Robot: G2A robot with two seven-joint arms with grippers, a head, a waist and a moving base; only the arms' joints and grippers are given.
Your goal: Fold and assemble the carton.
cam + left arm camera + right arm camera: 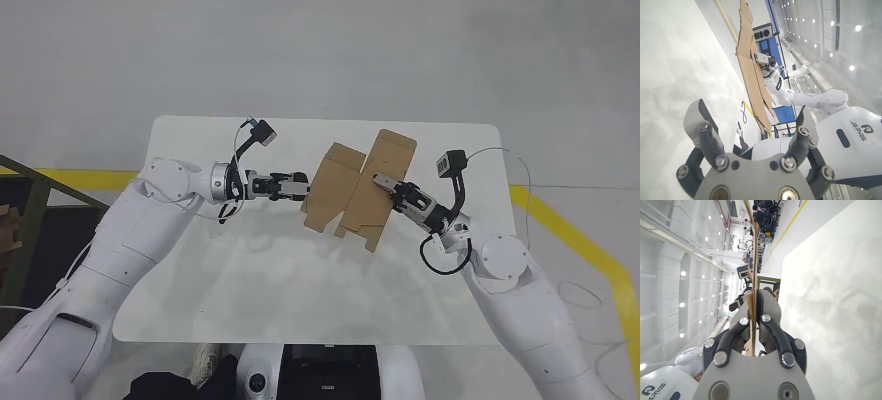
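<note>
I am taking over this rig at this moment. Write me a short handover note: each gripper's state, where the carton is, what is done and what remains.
Right gripper: shut on the carton, clamping one panel of it.
Left gripper: open, holding nothing, pointing at the carton's opposite edge and apparently just short of it.
Carton: a flat cardboard blank held over the middle of the white table.
Done: the carton is gripped on one side.
Left: grip the other side, open the carton, fold the flaps and assemble it.

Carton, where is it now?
In the top view the carton hangs over the table, clamped by the right tool, open left tool at its other edge.
</note>
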